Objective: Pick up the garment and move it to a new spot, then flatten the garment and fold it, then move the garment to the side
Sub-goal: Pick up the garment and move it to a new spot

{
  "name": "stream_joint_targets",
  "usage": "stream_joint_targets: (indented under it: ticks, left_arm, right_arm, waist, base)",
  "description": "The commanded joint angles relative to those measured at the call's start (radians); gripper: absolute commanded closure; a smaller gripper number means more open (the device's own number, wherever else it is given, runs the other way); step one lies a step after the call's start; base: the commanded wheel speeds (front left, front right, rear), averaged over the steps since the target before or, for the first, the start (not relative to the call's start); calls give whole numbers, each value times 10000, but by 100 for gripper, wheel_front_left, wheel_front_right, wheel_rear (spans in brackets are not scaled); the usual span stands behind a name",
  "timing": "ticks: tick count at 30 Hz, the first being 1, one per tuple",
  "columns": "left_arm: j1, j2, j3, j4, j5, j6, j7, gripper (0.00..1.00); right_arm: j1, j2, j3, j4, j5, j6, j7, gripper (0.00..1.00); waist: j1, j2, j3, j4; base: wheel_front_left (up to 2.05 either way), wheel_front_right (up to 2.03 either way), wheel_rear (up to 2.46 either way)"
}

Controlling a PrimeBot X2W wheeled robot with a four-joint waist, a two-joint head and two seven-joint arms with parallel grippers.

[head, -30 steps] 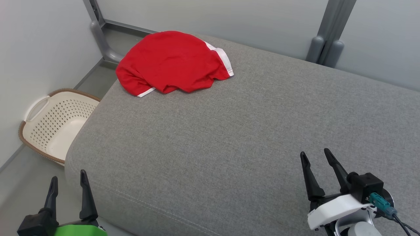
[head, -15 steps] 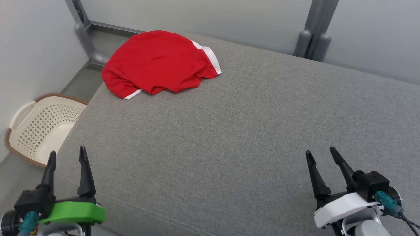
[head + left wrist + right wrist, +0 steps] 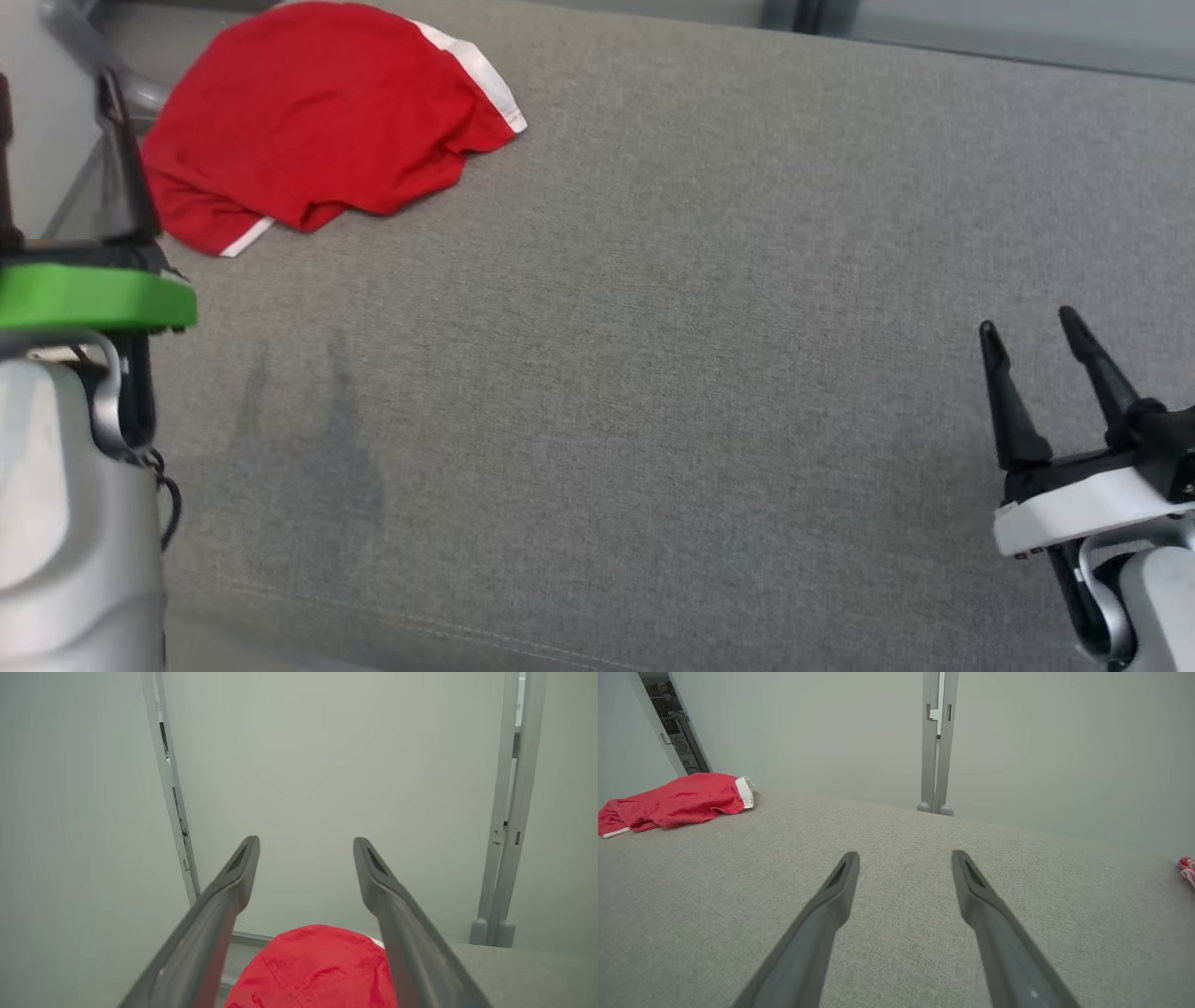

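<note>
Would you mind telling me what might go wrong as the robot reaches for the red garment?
1. The red garment lies bunched at the far left corner of the grey cushion; a nudge from the open left gripper could push it off the edge.
2. Its layers are folded under, so a pinch may catch several at once and lift a clump.
3. The right gripper, also open, is far away, so a one-armed lift may drag it.
</note>
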Motion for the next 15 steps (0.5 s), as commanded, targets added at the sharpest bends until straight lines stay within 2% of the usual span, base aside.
stream_joint_targets:
  ticks: [1, 7, 15]
  left_arm:
    - [-636, 176, 51, 169, -78, -47, 57, 0]
    - [-2761, 650, 249, 1179, -391, -40, 237, 0]
    - [-4583, 1336, 258, 3167, -482, -58, 541, 0]
  right_arm:
    - [-196, -124, -175, -244, -84, -16, 45, 0]
    - [-191, -338, -938, -1200, -159, -16, 140, 0]
    - [16, -289, -1757, -2453, -338, -16, 390, 0]
  waist:
    - [-1, -1, 1689, -1305]
    - [-1, -1, 2974, -2061]
    - [-1, -1, 3962, -2566]
  base:
    - [0, 0, 0]
    - [0, 0, 0]
    - [0, 0, 0]
